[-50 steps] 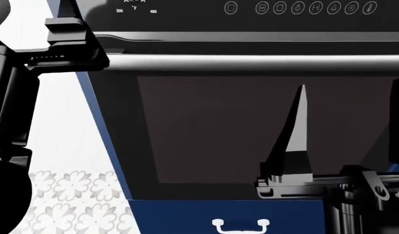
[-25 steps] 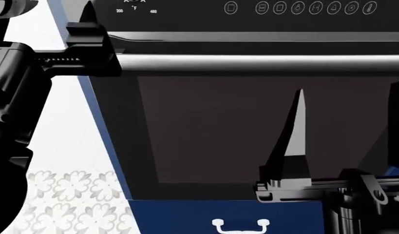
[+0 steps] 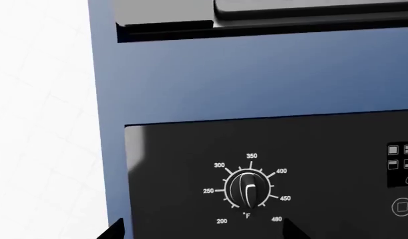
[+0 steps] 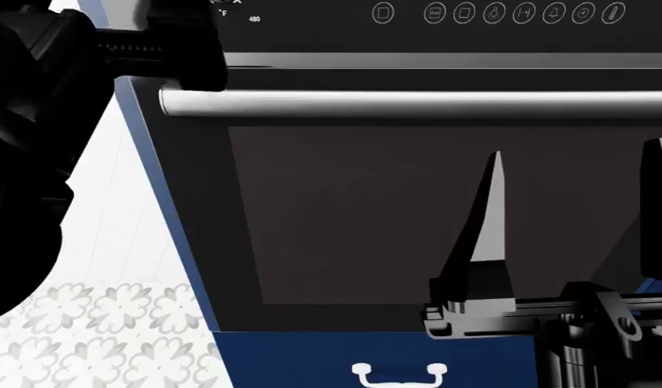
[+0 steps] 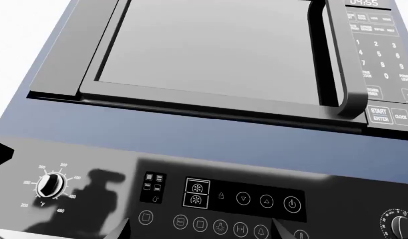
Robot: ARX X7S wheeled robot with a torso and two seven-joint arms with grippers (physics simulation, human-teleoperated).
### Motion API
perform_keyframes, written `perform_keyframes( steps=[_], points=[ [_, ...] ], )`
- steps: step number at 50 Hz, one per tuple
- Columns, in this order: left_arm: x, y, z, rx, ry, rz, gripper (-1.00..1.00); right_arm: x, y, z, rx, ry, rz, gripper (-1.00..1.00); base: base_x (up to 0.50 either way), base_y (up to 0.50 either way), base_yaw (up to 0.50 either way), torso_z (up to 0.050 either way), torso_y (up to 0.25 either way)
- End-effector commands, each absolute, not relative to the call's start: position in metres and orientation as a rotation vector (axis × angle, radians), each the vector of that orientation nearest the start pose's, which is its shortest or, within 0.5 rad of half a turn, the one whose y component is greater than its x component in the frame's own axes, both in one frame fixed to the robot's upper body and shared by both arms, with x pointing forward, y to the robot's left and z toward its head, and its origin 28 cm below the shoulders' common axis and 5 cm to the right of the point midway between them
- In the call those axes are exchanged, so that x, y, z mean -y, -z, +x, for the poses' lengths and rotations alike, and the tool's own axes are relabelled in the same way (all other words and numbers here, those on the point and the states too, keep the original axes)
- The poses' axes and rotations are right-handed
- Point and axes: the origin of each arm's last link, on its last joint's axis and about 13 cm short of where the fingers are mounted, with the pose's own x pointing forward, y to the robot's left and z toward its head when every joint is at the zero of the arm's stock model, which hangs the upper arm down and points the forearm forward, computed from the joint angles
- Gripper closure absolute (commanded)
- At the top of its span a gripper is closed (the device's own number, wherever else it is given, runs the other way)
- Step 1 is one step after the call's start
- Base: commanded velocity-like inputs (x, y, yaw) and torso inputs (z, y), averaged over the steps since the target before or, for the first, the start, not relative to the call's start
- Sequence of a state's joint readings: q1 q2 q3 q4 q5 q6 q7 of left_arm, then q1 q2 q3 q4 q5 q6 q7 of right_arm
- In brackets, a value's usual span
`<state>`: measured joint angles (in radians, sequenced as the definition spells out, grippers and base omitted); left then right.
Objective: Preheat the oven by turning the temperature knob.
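**Left arm lined up on the temperature knob, no contact yet**

The oven point(image 4: 417, 218) fills the head view, built into a blue cabinet, with its silver bar handle point(image 4: 417, 103) across the dark glass door; the door is shut and nothing can be made out behind the glass. The temperature knob point(image 3: 247, 189) sits at the left end of the black control panel point(image 5: 210, 189), ringed by white marks from 200 to 480 °F; its pointer stands roughly upright, toward the 350 to 400 marks, though I cannot tell whether that is a set position.

Judged from these views, the task is at the approach stage; the left gripper point(image 3: 200, 234) faces the panel with the knob just above the gap between its two fingers, whose dark tips alone show at the frame's lower edge, spread wide and holding nothing; they do not touch the knob. What is left, as I judge it, is to close in, grip the knob and turn it.

The right gripper point(image 4: 573, 190) hangs low before the oven door, its fingers spread wide and empty, well apart from the panel. Above the oven sits the microwave point(image 5: 210, 55), its door closed; its inside is not visible. A second dial point(image 5: 400, 226) shows at the panel's far right.
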<state>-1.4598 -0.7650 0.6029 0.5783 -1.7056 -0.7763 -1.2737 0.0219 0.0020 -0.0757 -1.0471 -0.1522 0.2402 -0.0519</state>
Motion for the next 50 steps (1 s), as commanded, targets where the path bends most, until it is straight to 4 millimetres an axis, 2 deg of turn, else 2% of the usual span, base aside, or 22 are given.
perform_keyframes(
  steps=[1, 34, 50],
  points=[
    [-0.202, -0.359, 0.214, 0.248, 0.019, 0.054, -1.0, 0.091, -0.203, 0.148, 0.824, -0.03, -0.115, -1.0, 0.0, 0.0, 0.0, 0.0, 0.0],
    [-0.191, -0.344, 0.236, 0.195, 0.031, 0.039, -1.0, 0.091, -0.203, 0.149, 0.815, -0.046, -0.117, -1.0, 0.0, 0.0, 0.0, 0.0, 0.0],
    [-0.182, -0.343, 0.237, 0.193, 0.053, 0.033, -1.0, 0.091, -0.202, 0.149, 0.805, -0.053, -0.118, -1.0, 0.0, 0.0, 0.0, 0.0, 0.0]
  ],
)
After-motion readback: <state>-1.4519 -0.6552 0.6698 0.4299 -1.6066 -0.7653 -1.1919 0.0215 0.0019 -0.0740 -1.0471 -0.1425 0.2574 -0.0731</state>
